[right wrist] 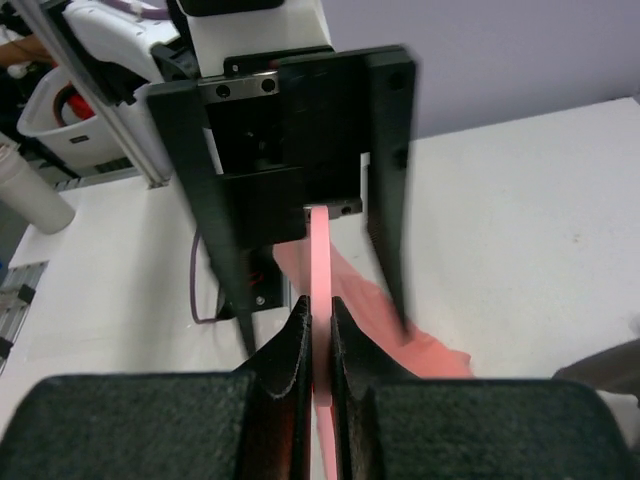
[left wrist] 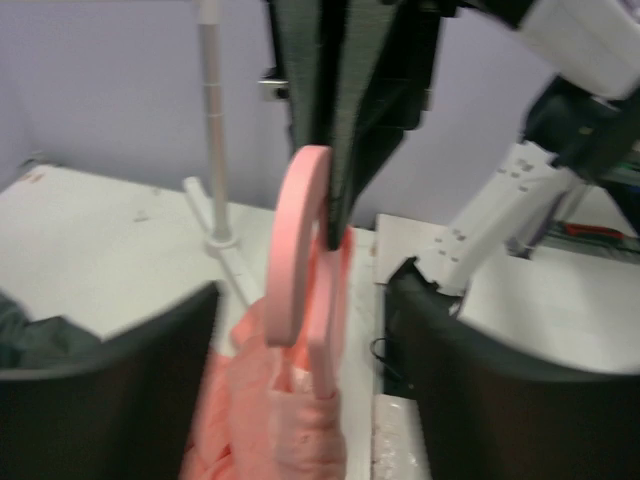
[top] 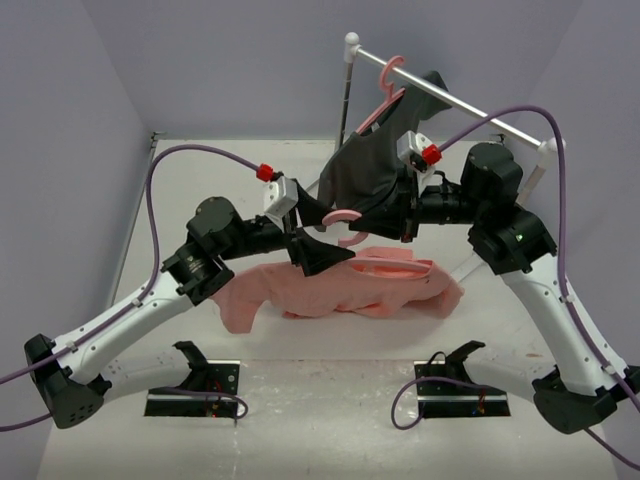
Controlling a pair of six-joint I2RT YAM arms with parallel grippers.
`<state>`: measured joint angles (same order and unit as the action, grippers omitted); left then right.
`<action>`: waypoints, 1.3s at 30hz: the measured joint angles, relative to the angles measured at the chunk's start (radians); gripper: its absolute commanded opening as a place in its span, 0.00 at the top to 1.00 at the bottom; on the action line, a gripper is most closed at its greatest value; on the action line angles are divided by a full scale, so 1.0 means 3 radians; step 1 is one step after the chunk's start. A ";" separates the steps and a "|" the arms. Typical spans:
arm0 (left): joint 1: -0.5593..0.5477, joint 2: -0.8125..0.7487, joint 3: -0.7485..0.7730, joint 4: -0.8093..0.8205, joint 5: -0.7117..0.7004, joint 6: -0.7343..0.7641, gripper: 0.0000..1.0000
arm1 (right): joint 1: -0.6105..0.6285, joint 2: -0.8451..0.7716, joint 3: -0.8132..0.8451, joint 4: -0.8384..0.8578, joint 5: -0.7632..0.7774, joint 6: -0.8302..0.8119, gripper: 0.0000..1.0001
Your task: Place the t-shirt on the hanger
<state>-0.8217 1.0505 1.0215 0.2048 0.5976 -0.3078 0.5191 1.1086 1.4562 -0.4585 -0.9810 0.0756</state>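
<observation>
Clamping the hanger (right wrist: 318, 250), the right gripper (right wrist: 318, 305) has its two fingers closed together on a thin pink strip of plastic, which rises straight out from between the tips in the right wrist view. Directly beyond those tips faces the left gripper (top: 322, 255), its jaws standing apart with one dark finger (right wrist: 215, 260) on each side of the pink strip and clear gaps between. The left wrist view confirms this: the curved hook of the hanger sits upright midway between the spread fingers (left wrist: 110, 380), touching neither. Below the hook, the t-shirt (left wrist: 270, 420) is bunched around the hanger's neck, hanging down between and under the left jaws. From the overhead view, the rest of the salmon-pink cloth hangs in the air from the hanger beneath both claws, spreading out to the left of the left gripper and reaching under the right gripper to its right. Behind both claws hangs a dark grey garment (top: 365, 165) on a second pink hanger (top: 385, 85), hooked over a white rail (top: 450, 100) at the far side.
</observation>
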 measured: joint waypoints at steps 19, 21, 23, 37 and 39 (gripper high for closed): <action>0.0026 -0.2506 -0.1177 -0.1195 -0.2998 0.0126 0.25 | -0.0185 -0.0599 0.0436 -0.0579 0.0817 0.0138 1.00; 0.0026 -0.2422 -0.1267 -0.1232 -0.2958 0.0123 0.26 | -0.0185 -0.0583 0.0640 -0.0717 0.0874 0.0142 1.00; 0.0026 -0.2347 -0.1342 -0.1230 -0.2864 0.0117 0.44 | -0.0186 -0.0569 0.0835 -0.0816 0.0924 0.0143 1.00; 0.0026 -0.1888 -0.1453 -0.0905 -0.3120 -0.0075 1.00 | -0.0185 -0.0562 0.1070 -0.1036 0.1166 0.0187 1.00; 0.0021 -0.1729 -0.1345 -0.1072 -0.3539 -0.0259 1.00 | -0.0187 -0.0601 0.0992 -0.1059 0.1412 0.0192 1.00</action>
<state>-0.8153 0.5318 0.6181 -0.1167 -0.4639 -0.3856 0.4628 0.9283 1.7539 -0.7761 -0.5574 0.1332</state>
